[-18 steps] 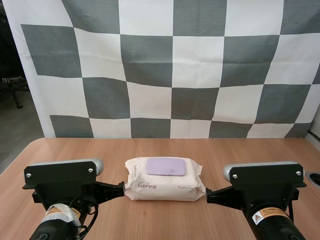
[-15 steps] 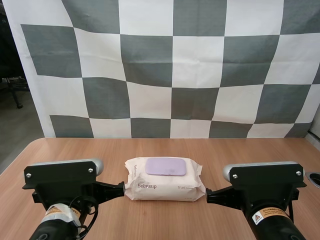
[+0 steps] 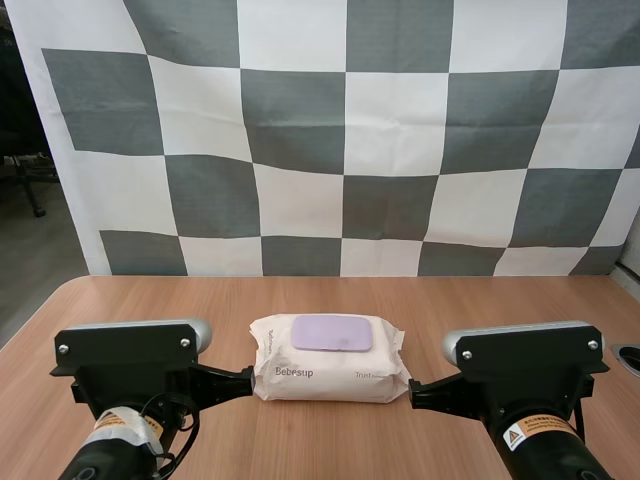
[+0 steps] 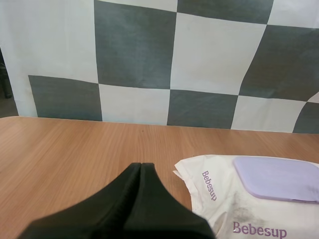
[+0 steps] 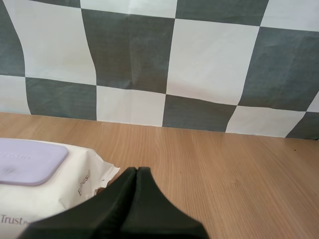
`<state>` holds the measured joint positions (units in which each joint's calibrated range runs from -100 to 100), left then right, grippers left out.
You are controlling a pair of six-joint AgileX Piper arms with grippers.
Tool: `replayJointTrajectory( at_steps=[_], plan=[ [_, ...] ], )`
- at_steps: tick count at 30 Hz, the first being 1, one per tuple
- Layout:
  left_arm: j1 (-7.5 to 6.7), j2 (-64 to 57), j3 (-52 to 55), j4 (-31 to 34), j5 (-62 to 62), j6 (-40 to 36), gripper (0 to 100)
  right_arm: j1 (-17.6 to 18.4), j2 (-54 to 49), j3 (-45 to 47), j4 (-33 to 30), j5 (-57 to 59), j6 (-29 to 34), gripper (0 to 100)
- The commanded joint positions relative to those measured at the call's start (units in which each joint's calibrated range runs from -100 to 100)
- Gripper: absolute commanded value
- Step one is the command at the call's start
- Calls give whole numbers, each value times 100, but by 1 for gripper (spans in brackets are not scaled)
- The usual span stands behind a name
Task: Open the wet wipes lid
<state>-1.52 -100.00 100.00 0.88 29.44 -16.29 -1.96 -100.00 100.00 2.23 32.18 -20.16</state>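
Observation:
A white pack of wet wipes (image 3: 329, 357) lies flat in the middle of the wooden table, its lilac lid (image 3: 331, 332) closed on top. My left gripper (image 3: 246, 380) sits just off the pack's left end, shut on nothing. My right gripper (image 3: 413, 393) sits just off the right end, also shut on nothing. In the left wrist view the fingers (image 4: 141, 169) lie together as one wedge beside the pack (image 4: 249, 199) and its lid (image 4: 276, 178). In the right wrist view the shut wedge (image 5: 136, 174) points past the pack's crimped end (image 5: 75, 179), with the lid (image 5: 27, 160) beyond.
The wooden table (image 3: 330, 290) has open surface behind the pack and to both sides. A dark round fitting (image 3: 628, 357) sits at the table's right edge.
Both arms have crept slightly inward toward the pack's ends. The pack and its lid have not moved.

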Motion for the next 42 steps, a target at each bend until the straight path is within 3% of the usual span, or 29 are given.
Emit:
replayJointTrajectory(
  at_steps=[1, 42],
  plan=[
    [0, 0, 0, -2, 9, 2, 0, 2, 0, 0, 4, 1, 2, 0],
    [-1, 0, 0, -42, -344, 2, 0, 2, 0, 0, 4, -44, 18, 0]
  ],
)
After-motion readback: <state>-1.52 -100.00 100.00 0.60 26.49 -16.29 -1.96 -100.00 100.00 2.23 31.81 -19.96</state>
